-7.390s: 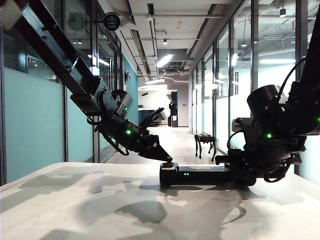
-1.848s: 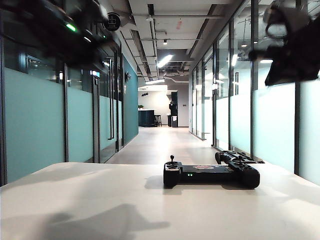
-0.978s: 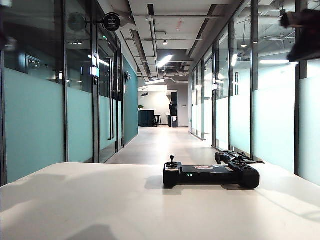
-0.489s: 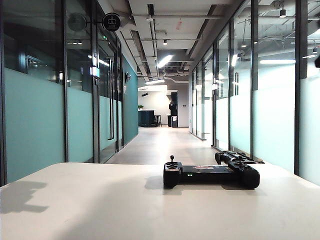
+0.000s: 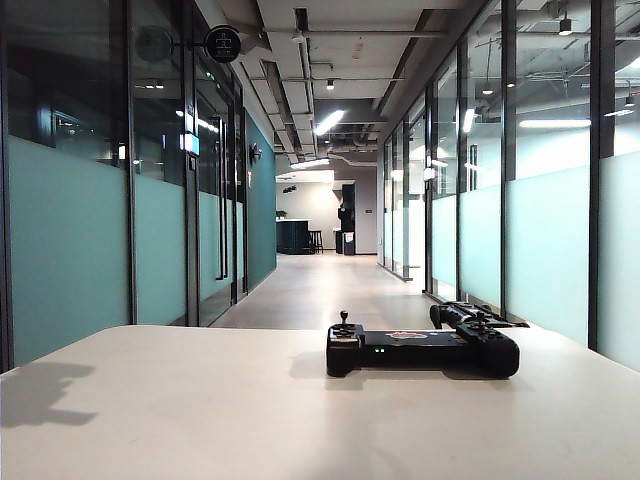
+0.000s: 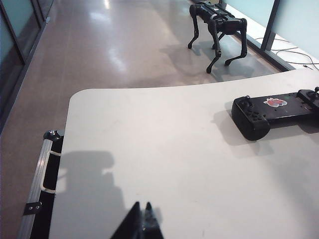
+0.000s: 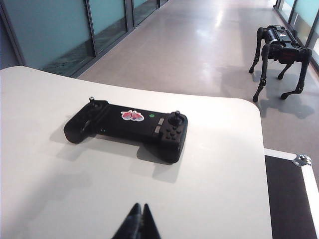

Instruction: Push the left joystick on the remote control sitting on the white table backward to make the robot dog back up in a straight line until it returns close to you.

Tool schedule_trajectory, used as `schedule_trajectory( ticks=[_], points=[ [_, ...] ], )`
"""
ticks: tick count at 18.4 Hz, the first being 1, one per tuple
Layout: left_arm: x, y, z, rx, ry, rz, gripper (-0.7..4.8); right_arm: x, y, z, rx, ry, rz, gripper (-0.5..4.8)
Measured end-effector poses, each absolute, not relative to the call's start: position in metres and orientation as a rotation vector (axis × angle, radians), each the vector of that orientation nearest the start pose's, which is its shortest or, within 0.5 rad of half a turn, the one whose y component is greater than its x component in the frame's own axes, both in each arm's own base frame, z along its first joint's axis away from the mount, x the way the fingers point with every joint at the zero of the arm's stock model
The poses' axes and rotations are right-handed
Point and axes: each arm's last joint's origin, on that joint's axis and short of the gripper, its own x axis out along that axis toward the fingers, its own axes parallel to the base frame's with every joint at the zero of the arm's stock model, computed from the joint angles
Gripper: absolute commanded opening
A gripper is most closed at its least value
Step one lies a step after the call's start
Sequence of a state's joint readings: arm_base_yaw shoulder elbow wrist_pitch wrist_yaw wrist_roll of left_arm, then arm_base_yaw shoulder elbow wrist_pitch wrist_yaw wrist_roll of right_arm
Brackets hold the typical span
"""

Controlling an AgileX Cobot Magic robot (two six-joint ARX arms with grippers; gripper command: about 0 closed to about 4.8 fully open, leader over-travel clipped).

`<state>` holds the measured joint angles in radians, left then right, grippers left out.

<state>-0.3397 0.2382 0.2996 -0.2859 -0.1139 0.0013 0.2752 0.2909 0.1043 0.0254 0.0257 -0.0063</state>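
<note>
Remote control alone on the white worktop, both grippers pulled back above it.

The remote control (image 5: 421,350) lies flat on the worktop (image 5: 200,410), its left joystick (image 5: 344,318) upright and untouched. The robot dog (image 7: 280,55) stands on the corridor floor just beyond the worktop's far edge. The left gripper (image 6: 141,223) and right gripper (image 7: 137,222) hang well apart from the remote control, jaws pressed together, holding nothing.

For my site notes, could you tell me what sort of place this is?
Probably an office corridor used as a robot test area: glass partition walls line a long hallway, a robot dog stands on the polished floor, and a remote control lies on a white table.
</note>
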Motion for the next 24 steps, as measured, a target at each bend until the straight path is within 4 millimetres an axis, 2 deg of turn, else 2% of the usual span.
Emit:
schedule_trajectory(
  ticks=[7, 9, 13, 15, 18, 24],
  points=[
    [0.094, -0.030, 0.219, 0.050, 0.220, -0.225, -0.05, 0.092, 0.020, 0.177, -0.008, 0.008, 0.177, -0.03],
    [0.094, -0.030, 0.219, 0.050, 0.222, -0.226, -0.05, 0.094, 0.015, 0.169, -0.012, 0.044, 0.132, -0.03],
    [0.094, -0.030, 0.219, 0.050, 0.221, -0.227, -0.05, 0.095, 0.000, 0.169, -0.007, 0.047, 0.018, -0.03],
    [0.094, -0.030, 0.219, 0.050, 0.221, -0.227, -0.05, 0.095, -0.004, 0.170, -0.002, 0.024, 0.047, -0.03],
    [0.094, -0.030, 0.219, 0.050, 0.221, -0.227, -0.05, 0.097, -0.004, 0.170, -0.011, -0.052, 0.086, -0.03],
    [0.094, -0.030, 0.219, 0.050, 0.221, -0.227, -0.05, 0.097, 0.002, 0.171, -0.003, -0.053, 0.044, -0.03]
  ],
)
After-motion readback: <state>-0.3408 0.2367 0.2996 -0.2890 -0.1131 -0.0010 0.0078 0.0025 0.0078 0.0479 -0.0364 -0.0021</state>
